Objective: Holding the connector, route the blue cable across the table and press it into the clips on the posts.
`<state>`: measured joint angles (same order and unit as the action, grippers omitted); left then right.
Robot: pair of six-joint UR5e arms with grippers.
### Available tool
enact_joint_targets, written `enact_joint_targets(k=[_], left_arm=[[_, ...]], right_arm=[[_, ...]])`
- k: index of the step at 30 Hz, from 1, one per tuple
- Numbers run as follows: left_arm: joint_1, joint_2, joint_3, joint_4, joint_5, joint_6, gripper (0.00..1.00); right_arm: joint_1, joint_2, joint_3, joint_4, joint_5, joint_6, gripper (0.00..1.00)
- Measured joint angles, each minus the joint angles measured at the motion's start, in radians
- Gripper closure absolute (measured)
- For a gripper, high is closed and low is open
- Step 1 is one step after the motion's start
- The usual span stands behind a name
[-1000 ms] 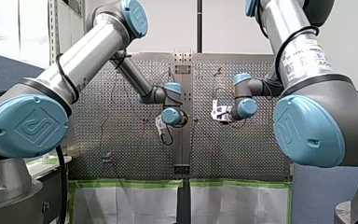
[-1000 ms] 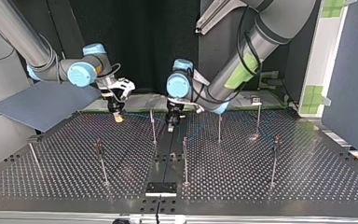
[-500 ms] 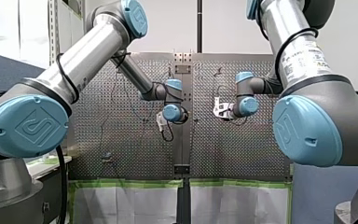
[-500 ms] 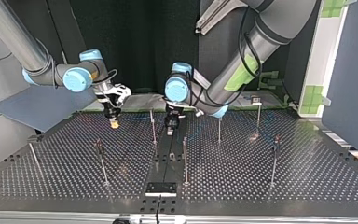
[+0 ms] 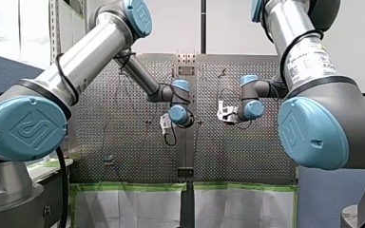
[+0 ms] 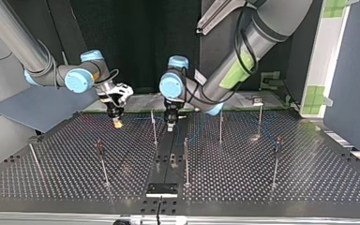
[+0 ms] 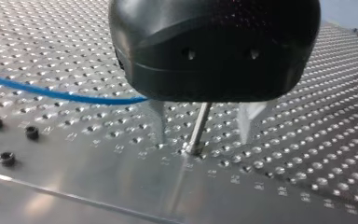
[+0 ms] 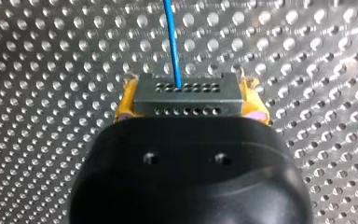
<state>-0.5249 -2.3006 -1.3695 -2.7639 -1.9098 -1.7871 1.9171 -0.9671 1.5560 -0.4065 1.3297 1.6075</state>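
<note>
My left gripper (image 7: 201, 140) has shifted toward the connector (image 8: 186, 92), fingers (image 7: 160, 122) spread astride a post (image 7: 200, 116). My right gripper (image 8: 189, 106) clamps the connector between yellow pads (image 8: 127, 101); the blue cable (image 8: 171, 37) leaves the connector straight ahead.

table (image 6: 309, 178), perforated: 1
arms: 2 – left arm (image 6: 243, 61), right arm (image 6: 23, 42), both entering over the table's far edge in the top view
grippers: 2 – left gripper (image 6: 170, 125), right gripper (image 6: 117, 123)
posts (image 6: 186, 161), upright: 7 in the top view – 4 in the nearer row, 3 toward the table's far edge
blue cable (image 7: 51, 93): 1
connector (image 8: 186, 95): 1
dark screws (image 7: 31, 132) in the table: at least 3 in the left wrist view
</note>
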Motion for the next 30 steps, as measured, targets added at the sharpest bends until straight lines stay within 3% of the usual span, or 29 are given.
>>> enact_joint_targets(k=[9, 21, 30], left_arm=[[-0.042, 0.001, 0.000, -0.076, -0.076, 0.045, 0.00], [-0.140, 0.004, 0.000, -0.172, -0.179, 0.006, 0.00], [-0.229, 0.011, 0.000, -0.184, -0.268, -0.049, 0.00]], right_arm=[[-0.005, 0.000, 0.000, 0.002, 0.003, -0.049, 1.00], [-0.047, 0.001, 0.000, 0.010, 0.009, -0.057, 1.00], [-0.066, 0.001, 0.001, 0.009, 0.008, -0.058, 1.00]])
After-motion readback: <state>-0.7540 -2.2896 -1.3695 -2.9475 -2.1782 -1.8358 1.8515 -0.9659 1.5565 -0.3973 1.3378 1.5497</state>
